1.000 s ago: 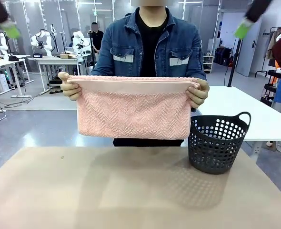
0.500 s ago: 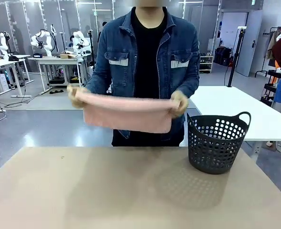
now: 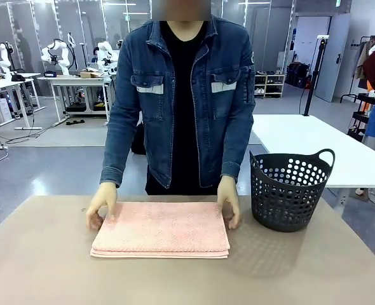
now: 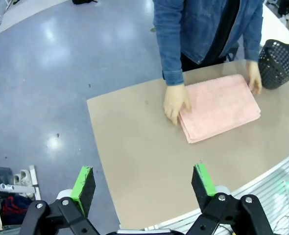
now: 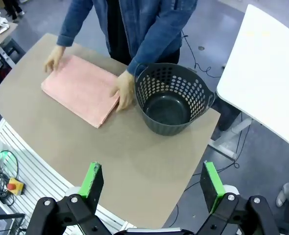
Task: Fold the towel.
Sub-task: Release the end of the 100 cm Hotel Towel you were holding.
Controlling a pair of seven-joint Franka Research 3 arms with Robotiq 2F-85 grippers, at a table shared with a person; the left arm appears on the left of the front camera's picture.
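The pink towel (image 3: 161, 229) lies folded in a flat rectangle on the far middle of the tan table (image 3: 47, 267). A person in a denim jacket rests one hand (image 3: 102, 204) on its left end and the other hand (image 3: 228, 203) on its right end. From high above, the left wrist view shows the towel (image 4: 223, 105), with my left gripper (image 4: 142, 181) open and holding nothing. My right gripper (image 5: 152, 183) is also open and raised well above the table, looking down on the towel (image 5: 81, 88).
A dark perforated basket (image 3: 288, 189) with nothing in it stands on the table right of the towel, close to the person's hand; it also shows as the basket (image 5: 171, 98). A white table (image 3: 321, 149) stands behind it. The near half of the tan table is bare.
The person held the towel up in the air, folded it over, and has now laid it flat on the table with both hands on its ends. My grippers stayed open.
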